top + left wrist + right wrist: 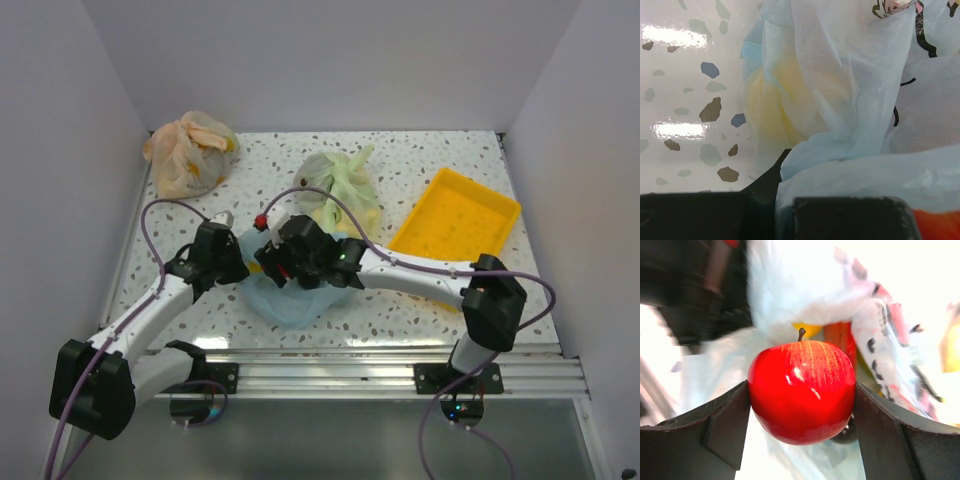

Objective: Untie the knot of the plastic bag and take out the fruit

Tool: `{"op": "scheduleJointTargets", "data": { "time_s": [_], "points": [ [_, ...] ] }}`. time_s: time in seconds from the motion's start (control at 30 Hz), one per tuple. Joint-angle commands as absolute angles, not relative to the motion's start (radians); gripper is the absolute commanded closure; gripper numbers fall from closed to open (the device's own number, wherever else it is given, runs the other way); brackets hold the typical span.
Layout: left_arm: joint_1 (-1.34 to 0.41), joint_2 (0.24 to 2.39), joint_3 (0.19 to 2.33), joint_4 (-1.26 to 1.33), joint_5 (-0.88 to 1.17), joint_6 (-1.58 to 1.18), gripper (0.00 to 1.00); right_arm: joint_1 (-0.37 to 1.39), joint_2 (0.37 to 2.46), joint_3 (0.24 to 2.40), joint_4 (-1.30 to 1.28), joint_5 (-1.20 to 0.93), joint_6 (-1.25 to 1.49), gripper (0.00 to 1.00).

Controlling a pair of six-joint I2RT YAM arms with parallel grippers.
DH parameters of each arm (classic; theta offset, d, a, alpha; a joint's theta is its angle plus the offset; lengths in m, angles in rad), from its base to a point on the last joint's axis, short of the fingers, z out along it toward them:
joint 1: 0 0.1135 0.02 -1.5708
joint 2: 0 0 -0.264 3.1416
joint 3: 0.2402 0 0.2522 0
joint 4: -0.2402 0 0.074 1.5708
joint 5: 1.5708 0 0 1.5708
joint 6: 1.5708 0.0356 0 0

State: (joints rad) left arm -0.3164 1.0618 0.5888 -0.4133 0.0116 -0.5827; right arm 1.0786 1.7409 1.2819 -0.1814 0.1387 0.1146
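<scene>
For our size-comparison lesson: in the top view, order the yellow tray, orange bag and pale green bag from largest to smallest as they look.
1. yellow tray
2 and 3. orange bag and pale green bag: they look about the same size, so I won't rank one above the other.

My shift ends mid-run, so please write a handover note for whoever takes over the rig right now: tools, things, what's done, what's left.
Left tool: shut, pinching the film of the plastic bag.
Right tool: shut on the red apple, over the bag.
The bag lies between the arms. A yellow fruit shows through the film. The knot is not visible.
Done: bag seemingly open, apple gripped.
Left: carry the apple clear, perhaps to the yellow tray, then take out the other fruit.
</scene>
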Motion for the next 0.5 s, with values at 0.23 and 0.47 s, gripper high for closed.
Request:
{"op": "scheduleJointTargets", "data": {
  "time_s": [0.23, 0.47],
  "points": [
    [-0.321, 1.066, 0.643, -0.451, -0.009, -0.569, 1.0, 1.042, 1.483, 1.399, -0.291, 0.167, 0.012, 0.81],
    [-0.321, 1.049, 0.614, -0.443, -0.005, -0.566, 1.0, 0.834, 1.459, 1.376, -0.35, 0.529, -0.006, 0.81]
  ]
}}
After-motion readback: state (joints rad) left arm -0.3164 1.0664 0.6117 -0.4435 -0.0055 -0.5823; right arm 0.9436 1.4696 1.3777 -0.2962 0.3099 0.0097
